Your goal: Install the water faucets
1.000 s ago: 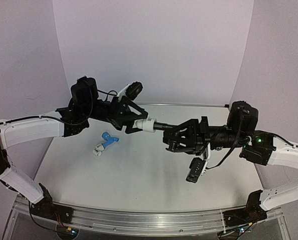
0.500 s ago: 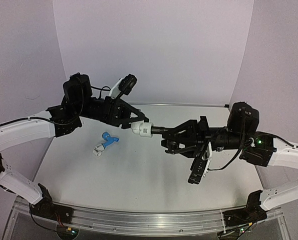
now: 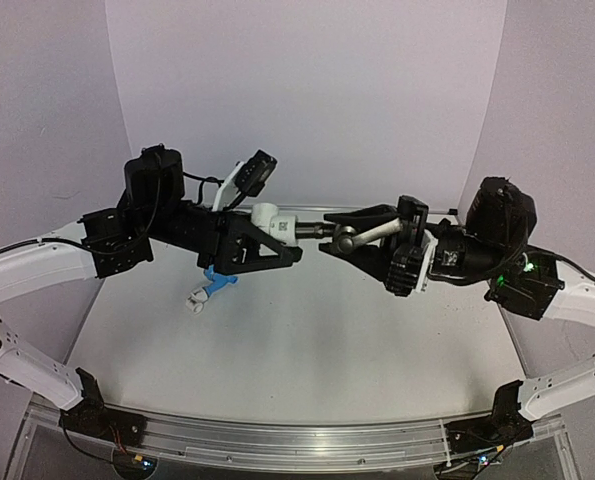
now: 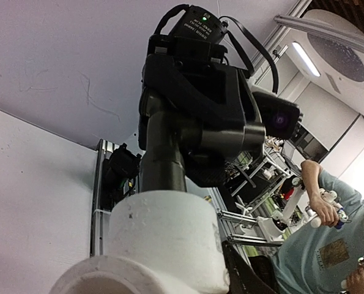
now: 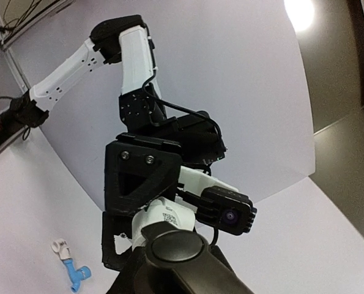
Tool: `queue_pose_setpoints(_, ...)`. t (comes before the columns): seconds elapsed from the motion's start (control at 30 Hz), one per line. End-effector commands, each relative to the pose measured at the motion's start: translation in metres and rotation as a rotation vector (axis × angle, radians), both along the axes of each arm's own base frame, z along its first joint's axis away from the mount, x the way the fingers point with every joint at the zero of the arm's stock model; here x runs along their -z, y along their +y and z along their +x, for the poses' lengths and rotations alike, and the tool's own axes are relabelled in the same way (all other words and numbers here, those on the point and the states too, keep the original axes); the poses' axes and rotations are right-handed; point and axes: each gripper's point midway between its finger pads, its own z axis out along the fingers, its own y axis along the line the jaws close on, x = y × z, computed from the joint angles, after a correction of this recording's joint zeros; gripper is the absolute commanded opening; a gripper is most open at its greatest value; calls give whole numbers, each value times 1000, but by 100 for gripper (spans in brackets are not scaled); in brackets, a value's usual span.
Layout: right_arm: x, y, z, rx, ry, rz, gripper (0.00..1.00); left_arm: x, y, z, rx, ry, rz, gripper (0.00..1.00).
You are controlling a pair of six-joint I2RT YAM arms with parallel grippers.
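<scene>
The dark grey metal water faucet [image 3: 349, 240] is held in the air at mid-table, its pale lever [image 3: 377, 232] pointing right. My right gripper [image 3: 345, 234] is shut on it. Its spout end sits in a white pipe fitting [image 3: 269, 218], and my left gripper [image 3: 282, 238] is shut on that fitting. From the left wrist, the fitting [image 4: 163, 245] fills the bottom, with the faucet body [image 4: 163, 162] rising out of it and one finger [image 4: 248, 277] against its side. The light blue water faucet [image 3: 217, 280] lies on the table, joined to a small white fitting [image 3: 194, 300].
The white table [image 3: 307, 350] is walled in pale lilac at the back and sides. An aluminium rail [image 3: 297, 440] runs along the near edge, with both arm bases at its ends. The left wrist camera [image 5: 227, 213] hangs close above the joined parts.
My left jaws have closed onto the white fitting. The right wrist has rolled, swinging the faucet's lever up, and the joined parts have lifted and moved toward the back wall.
</scene>
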Motion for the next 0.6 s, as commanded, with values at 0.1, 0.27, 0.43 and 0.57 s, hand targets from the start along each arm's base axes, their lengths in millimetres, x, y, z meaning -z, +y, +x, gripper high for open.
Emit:
queue_pose_setpoints(0.1,-53,-14,-1,-31,276,149,0,-39,15,-7,-54,-181,-104,40)
queue_pose_setpoints(0.27,-40,-15,-14,-89,267,88,0,-44,18,-7,-75,-194,-116,54)
queue_pose_setpoints(0.43,-32,-13,-12,-67,230,58,0,-48,15,-8,-47,-157,-118,57)
queue_pose_setpoints(0.57,-45,-10,-4,-50,314,90,0,-46,14,-9,-46,-175,-120,46)
